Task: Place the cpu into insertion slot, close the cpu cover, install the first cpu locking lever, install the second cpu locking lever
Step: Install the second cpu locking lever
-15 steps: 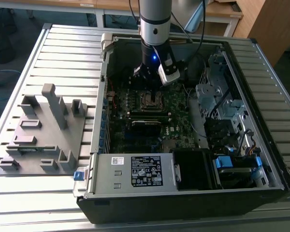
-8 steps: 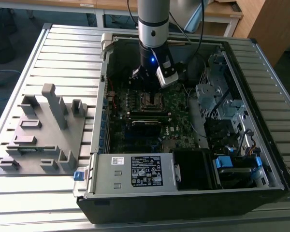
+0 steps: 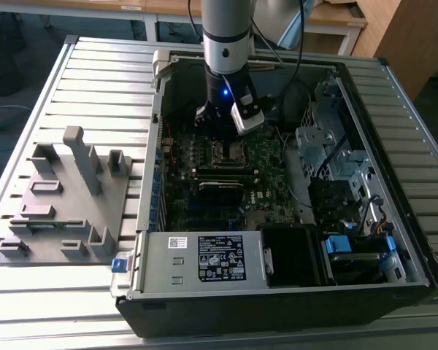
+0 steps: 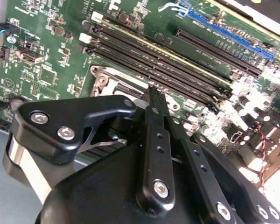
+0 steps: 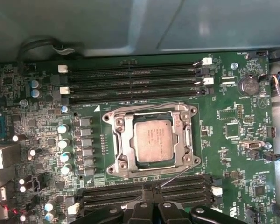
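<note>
**Lever close to my fingertips, slip is the risk**

My gripper (image 5: 151, 205) has its black fingers (image 4: 155, 105) drawn together, and I see nothing pinched between them. Just ahead of their tips sits the insertion slot (image 3: 230, 152), a small square socket with a silvery metal rim. The cpu (image 5: 152, 140), a dull silver square chip, lies inside it. The cpu cover (image 5: 185, 140), a thin silvery frame with a square window, appears to lie flat around the chip.

Between my fingertips and the socket a thin bare-metal locking lever (image 5: 177, 175) runs slantwise and looks unlatched. I judge it springy and slick, so closed tips pushing it off-centre could let it slide away and snap back.

The long black memory slots (image 5: 144, 191) lie right beside my tips. A slip that way could scrape them or the green circuit board (image 5: 233, 130). I cannot tell whether the chip is fully seated, and pressure on a skewed chip could harm the socket.
</note>
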